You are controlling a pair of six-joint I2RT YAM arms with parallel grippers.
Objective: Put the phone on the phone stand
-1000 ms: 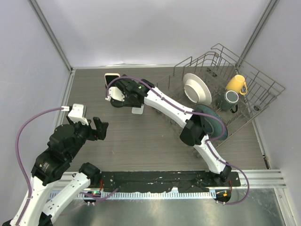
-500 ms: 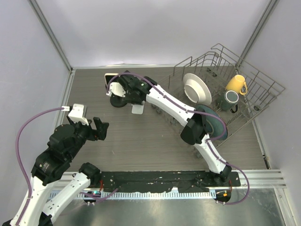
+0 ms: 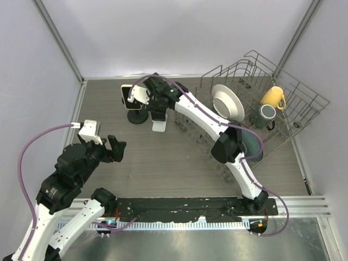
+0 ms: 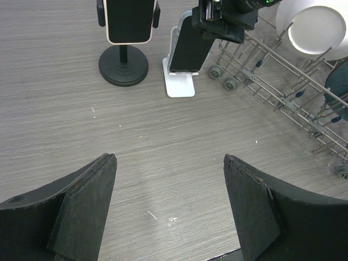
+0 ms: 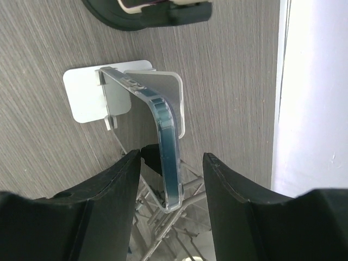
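Observation:
A dark phone in a clear case (image 4: 190,48) leans on the small white stand (image 4: 179,87), its lower edge in the stand's lip. In the right wrist view the phone (image 5: 167,155) shows edge-on above the stand (image 5: 87,100). My right gripper (image 5: 171,163) straddles the phone's top end, open, with a clear gap on the right side. In the top view it (image 3: 157,109) hangs over the stand (image 3: 159,126). My left gripper (image 4: 169,206) is open and empty, high over the near left table (image 3: 115,149).
A second phone (image 4: 129,20) sits clamped on a black round-base stand (image 4: 123,66), just left of the white stand. A wire dish rack (image 3: 296,117) at the right holds a white plate (image 3: 227,102), a dark plate (image 3: 250,142), a yellow mug (image 3: 273,98) and a dark mug (image 3: 266,116).
My right gripper has shifted slightly toward the far side, still above the white stand, where the phone now leans. The left arm has not moved.

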